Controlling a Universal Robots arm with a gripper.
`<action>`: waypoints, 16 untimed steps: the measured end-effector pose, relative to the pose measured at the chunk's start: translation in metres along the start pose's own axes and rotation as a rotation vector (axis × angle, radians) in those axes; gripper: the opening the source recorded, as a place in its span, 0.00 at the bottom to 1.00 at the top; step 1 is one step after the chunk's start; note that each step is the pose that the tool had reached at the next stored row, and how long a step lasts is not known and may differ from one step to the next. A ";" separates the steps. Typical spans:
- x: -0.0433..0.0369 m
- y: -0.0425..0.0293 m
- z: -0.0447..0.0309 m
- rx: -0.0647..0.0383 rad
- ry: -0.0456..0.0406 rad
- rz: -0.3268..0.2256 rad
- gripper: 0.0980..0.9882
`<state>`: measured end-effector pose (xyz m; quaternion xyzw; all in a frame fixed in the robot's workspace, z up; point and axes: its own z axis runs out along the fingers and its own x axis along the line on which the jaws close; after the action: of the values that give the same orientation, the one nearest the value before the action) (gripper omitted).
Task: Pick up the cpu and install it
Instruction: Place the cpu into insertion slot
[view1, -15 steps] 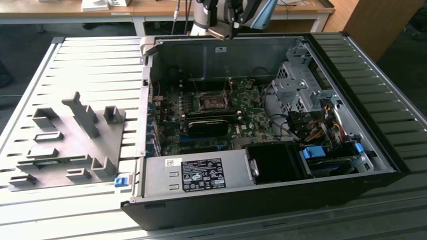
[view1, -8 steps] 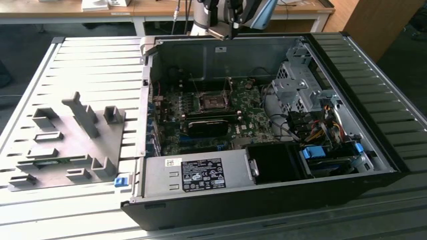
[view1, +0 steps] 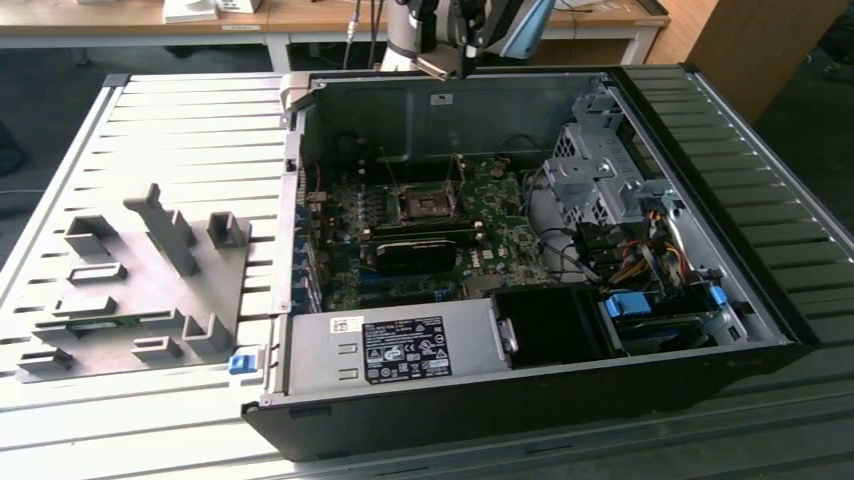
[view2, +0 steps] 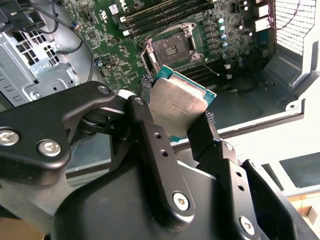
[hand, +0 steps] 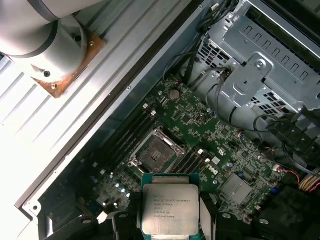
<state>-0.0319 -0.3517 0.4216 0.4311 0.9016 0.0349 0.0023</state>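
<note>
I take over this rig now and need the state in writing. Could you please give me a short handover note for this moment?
Gripper: shut on the cpu chip, gripping two opposite edges.
Where things are: the cpu chip hangs in the air above the open computer case. The socket on the motherboard is open and empty.
Done: the cpu chip is picked up and held over the motherboard.
Left: the cpu chip is not yet in the socket; nothing is installed.
</note>
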 end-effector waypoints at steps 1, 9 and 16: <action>0.0000 0.0000 0.0000 0.000 -0.0003 0.004 0.50; 0.0000 0.0000 0.0002 -0.001 -0.0022 0.034 0.50; 0.0000 0.0000 0.0003 -0.002 -0.0039 0.060 0.50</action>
<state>-0.0319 -0.3517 0.4213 0.4581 0.8882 0.0348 0.0034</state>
